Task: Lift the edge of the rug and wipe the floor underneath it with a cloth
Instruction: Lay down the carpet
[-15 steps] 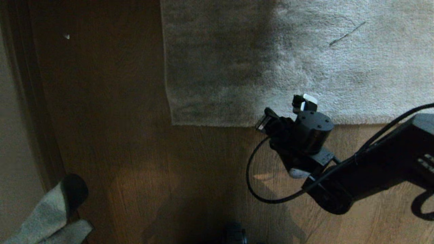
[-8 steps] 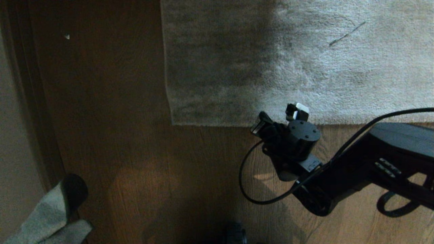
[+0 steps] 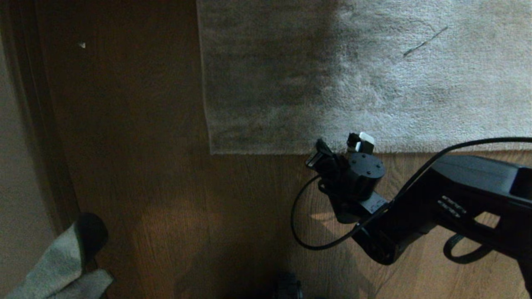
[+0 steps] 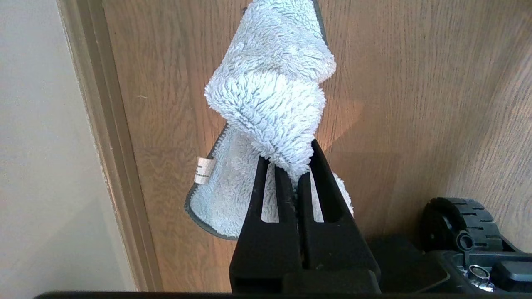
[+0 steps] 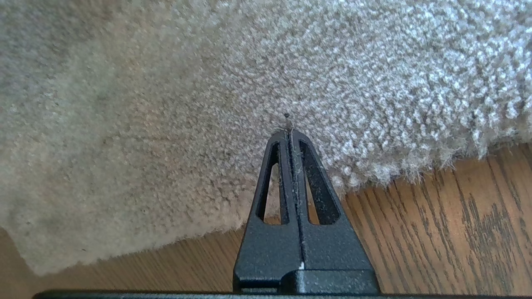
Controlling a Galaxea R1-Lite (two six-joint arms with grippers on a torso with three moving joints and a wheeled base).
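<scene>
The rug edge (image 3: 291,151) lies flat on the floor (image 3: 187,207), a straight border running across the head view and ending in a square corner (image 3: 212,151) toward the robot's left. In the right wrist view the same border (image 5: 395,176) shows as a fringe of short grey-beige pile against wood-grain planks (image 5: 436,232). The right gripper (image 5: 289,133) is poised at this border, well along from the corner, its fingers pressed together with nothing between them, the tips over the pile just inside the edge (a few loose fibres cling along the seam between them). Whether the tips actually touch the rug is hard to judge from this angle. From the head camera the right gripper (image 3: 360,142) is mostly hidden behind its own black wrist, with the arm (image 3: 469,195) reaching in from the right and a cable (image 3: 299,232) looping over the floor below it. The cloth (image 4: 266,99), a fluffy light grey-blue rag with a dark stitched hem and a small white tag (image 4: 203,170), hangs pinched in the closed fingers of the left gripper (image 4: 291,166). In the head view it sits at the lower left corner (image 3: 58,265), well apart from the rug, beside a brown baseboard (image 3: 37,124) and a pale wall (image 3: 12,166). A black wheel (image 4: 457,220) of the base shows in the left wrist view.
</scene>
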